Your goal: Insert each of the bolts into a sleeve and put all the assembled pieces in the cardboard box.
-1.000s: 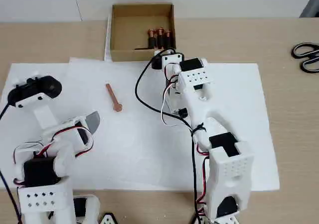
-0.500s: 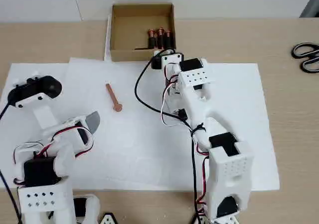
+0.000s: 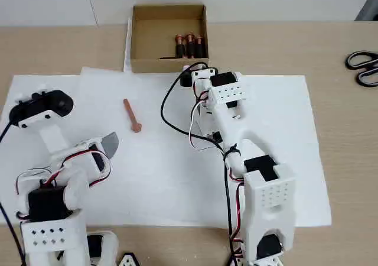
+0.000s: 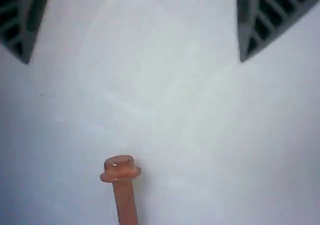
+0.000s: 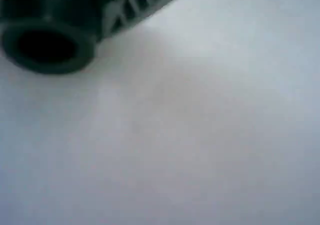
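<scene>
A copper-coloured bolt (image 3: 133,115) lies on the white sheet (image 3: 165,171), head toward the near side. In the left wrist view the bolt (image 4: 121,185) lies just ahead of my open left gripper (image 4: 134,60), which holds nothing. That gripper (image 3: 108,144) hovers left of and nearer than the bolt. My right gripper (image 3: 190,75) sits low over the sheet just in front of the cardboard box (image 3: 139,38). It is shut on a black hollow sleeve (image 5: 47,45), with one ribbed finger (image 5: 140,5) beside it. Three assembled pieces (image 3: 190,44) lie in the box.
Black scissors (image 3: 363,67) lie on the wooden table at the far right. The right arm's cable (image 3: 177,121) loops over the sheet between the bolt and that arm. A thin dark item (image 3: 168,57) lies in the box by its front wall.
The right arm has drawn its gripper back a little from the box's front wall and shifted slightly left. The left arm has kept still.
</scene>
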`<control>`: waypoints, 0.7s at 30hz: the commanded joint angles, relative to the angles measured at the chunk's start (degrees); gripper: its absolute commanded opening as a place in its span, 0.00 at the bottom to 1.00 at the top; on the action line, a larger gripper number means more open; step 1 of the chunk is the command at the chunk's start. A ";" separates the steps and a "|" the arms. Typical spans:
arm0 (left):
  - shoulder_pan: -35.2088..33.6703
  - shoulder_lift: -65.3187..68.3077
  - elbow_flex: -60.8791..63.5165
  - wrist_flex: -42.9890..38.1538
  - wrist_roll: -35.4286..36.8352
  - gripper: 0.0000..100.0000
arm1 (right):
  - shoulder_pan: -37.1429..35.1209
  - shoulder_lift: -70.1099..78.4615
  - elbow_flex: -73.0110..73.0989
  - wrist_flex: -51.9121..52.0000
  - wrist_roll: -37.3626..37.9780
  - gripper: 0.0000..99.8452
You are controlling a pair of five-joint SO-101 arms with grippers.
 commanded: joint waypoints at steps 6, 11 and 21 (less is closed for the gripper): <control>0.09 -0.44 -1.89 -0.62 -0.26 0.25 | 0.75 -2.15 -3.25 4.18 0.44 0.00; 0.09 -0.44 -4.70 2.46 -0.26 0.25 | 2.51 -8.92 -6.24 8.84 0.62 0.00; -0.09 0.09 -13.32 8.53 -26.64 0.25 | 4.00 -21.14 -6.07 13.14 0.70 0.00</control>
